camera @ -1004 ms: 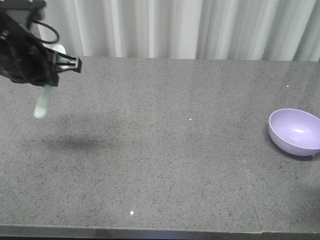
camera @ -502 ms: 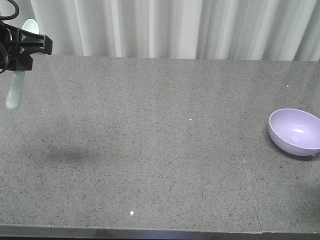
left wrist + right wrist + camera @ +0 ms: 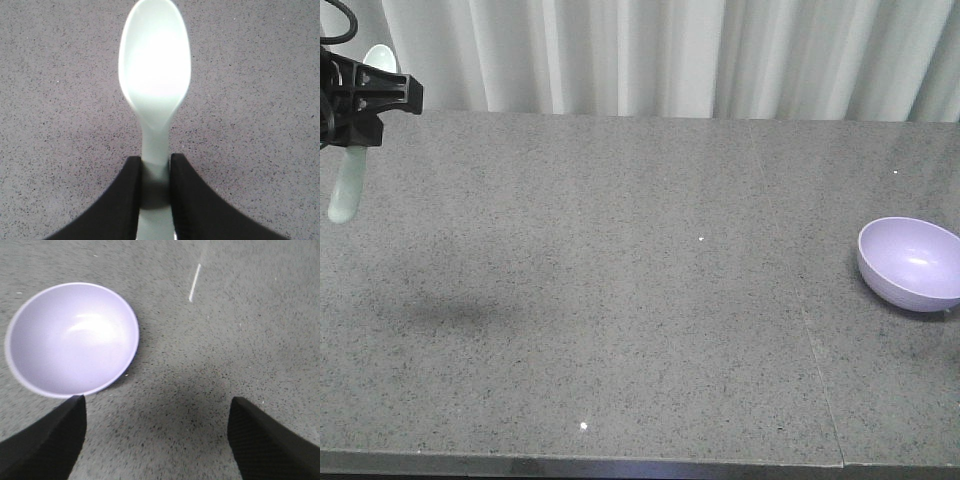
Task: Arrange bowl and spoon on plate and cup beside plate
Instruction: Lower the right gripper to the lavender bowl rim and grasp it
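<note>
Left gripper (image 3: 155, 167) clamped on spoon (image 3: 155, 75) handle, aloft over table (image 3: 650, 300); right gripper (image 3: 157, 435) spread wide beside bowl (image 3: 72, 340); plate, cup unseen; nothing arranged yet.

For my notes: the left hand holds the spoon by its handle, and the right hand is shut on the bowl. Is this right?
Only the last part is wrong. The right wrist view shows the right hand open, with the bowl lying free on the table ahead of it. The left hand does hold the spoon by its handle.
</note>
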Tool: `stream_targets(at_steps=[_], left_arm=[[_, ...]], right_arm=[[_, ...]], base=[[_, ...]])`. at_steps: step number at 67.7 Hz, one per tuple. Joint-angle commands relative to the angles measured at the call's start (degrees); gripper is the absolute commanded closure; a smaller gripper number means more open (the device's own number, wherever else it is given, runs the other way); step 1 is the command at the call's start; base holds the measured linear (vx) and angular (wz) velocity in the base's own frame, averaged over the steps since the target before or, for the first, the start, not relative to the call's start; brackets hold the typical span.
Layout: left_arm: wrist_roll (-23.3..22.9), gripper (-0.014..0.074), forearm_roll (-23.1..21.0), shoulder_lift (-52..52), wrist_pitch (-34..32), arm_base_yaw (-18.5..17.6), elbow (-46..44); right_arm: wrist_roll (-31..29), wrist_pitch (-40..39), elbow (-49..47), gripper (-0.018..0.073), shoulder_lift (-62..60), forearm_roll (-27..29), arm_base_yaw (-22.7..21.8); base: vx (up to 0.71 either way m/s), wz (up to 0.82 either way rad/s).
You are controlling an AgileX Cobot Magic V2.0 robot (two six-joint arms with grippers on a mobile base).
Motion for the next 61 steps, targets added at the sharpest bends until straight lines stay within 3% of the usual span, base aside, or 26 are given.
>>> stream_targets(at_steps=[1,13,24,45,54,61], left_arm=[[-0.1,0.0603,0.6,-1.7,-2.5,0.0,-1.4],[-0.1,0.0603,0.6,-1.7,-2.5,0.0,-1.4],[-0.1,0.0603,0.6,-1.7,-2.3,0.0,-1.4],[-0.1,0.0603,0.6,-1.7,-2.3,0.0,-1.4],[-0.1,0.0603,0.6,-1.7,-2.3,0.0,-1.4],[-0.1,0.0603,0.6,-1.7,-2.3,0.0,-1.4]], right_arm=[[-3.5,-6.4,-1.9,-0.0013,3.3,2.9,-3.9],[-11.4,-13.5,-1.9,-0.0013,11.3,13.0,-7.9],[-16.6,-18.5,-1.9,-0.0013,16.6,18.8,-8.0],[-19.1,-24.0,-1.9,0.0006,25.0,20.7,-8.0],[-19.9,-24.9,-1.9,0.0057,27.6,23.2,-7.9],[-20.1,-25.2,-1.9,0.0148,28.7,23.7,-7.8]], base=[[0.0,0.0],[0.0,0.0],[0.0,0.0],[0.0,0.0],[0.0,0.0],[0.0,0.0]])
